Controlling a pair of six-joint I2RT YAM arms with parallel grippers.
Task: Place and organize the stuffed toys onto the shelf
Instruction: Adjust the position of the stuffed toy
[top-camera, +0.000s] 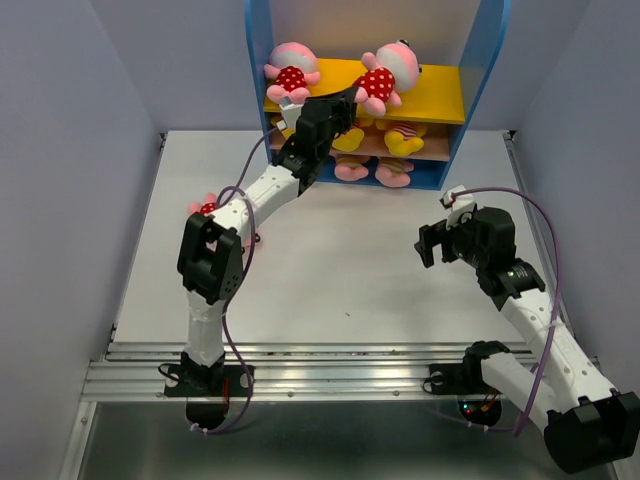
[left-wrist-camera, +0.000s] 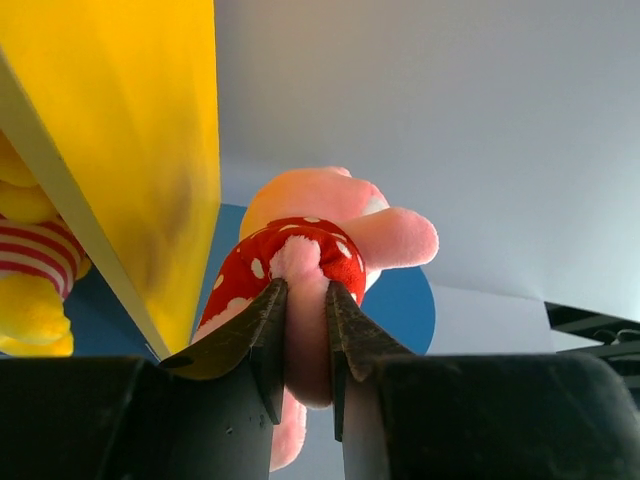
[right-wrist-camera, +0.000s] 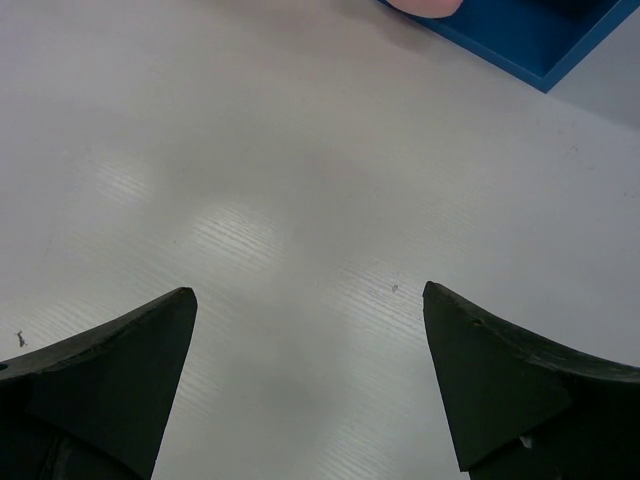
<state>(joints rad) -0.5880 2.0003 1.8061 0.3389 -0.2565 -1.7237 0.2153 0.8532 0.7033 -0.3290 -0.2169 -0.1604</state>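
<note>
The shelf stands at the back of the table. Two pink pigs in red dotted outfits lie on its yellow upper board, one at the left and one in the middle. My left gripper is shut on a pink limb of the middle pig at the board's front edge; in the left wrist view the gripper pinches it. Yellow bears sit on the brown middle board, with pink pigs on the blue base. Another dotted pig lies on the table behind my left arm. My right gripper is open and empty over the table.
The yellow board fills the left of the left wrist view, with a striped yellow bear under it. The shelf's blue base corner shows at the top right of the right wrist view. Grey walls enclose the table.
</note>
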